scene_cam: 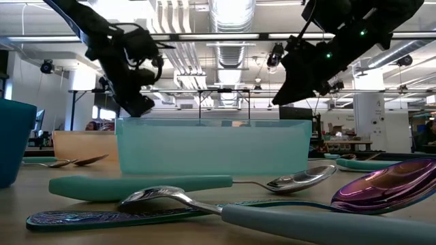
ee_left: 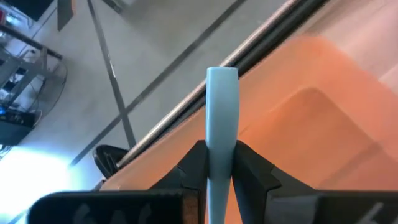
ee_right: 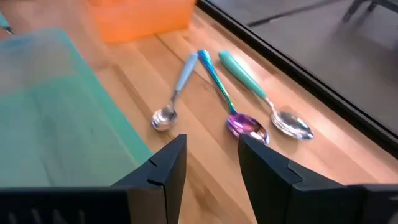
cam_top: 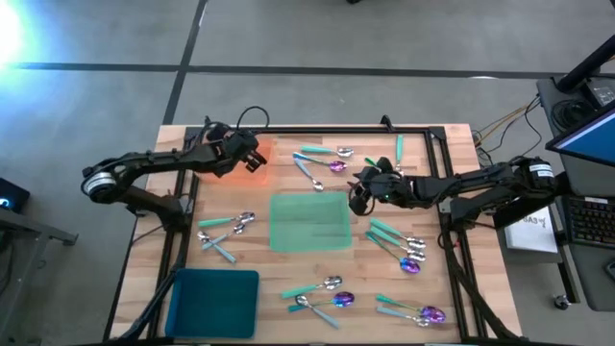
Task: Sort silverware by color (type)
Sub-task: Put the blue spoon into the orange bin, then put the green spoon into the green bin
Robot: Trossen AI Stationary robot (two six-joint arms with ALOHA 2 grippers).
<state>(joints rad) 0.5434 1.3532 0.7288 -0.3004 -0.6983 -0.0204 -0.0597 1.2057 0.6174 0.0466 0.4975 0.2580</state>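
Note:
Silverware lies in small groups on the wooden table: three spoons [ee_right: 230,106] near the far edge, others at the left [cam_top: 226,231], the right [cam_top: 396,245] and along the near edge [cam_top: 322,293]. Some have teal handles, some purple heads. My left gripper [cam_top: 252,157] hangs over the orange bin [cam_top: 231,161], shut on a pale teal-handled utensil [ee_left: 222,112]. My right gripper [cam_top: 357,192] stands open, with nothing between its fingers, between the green bin [cam_top: 309,223] and the three far spoons; they lie just ahead of it in the right wrist view. My left gripper pinches the utensil's pale teal handle [ee_left: 221,163] between its two fingers. The fingers lie along the handle, whose rounded free end [ee_left: 222,78] sticks out past the fingertips. The utensil is lifted clear above the orange bin; its head is hidden behind the gripper.
A dark teal bin [cam_top: 213,303] stands at the near left corner. A black frame rail [cam_top: 346,130] runs along the table's far edge and sides. In the low view, spoons [scene_cam: 204,187] lie close in front of the green bin [scene_cam: 211,146].

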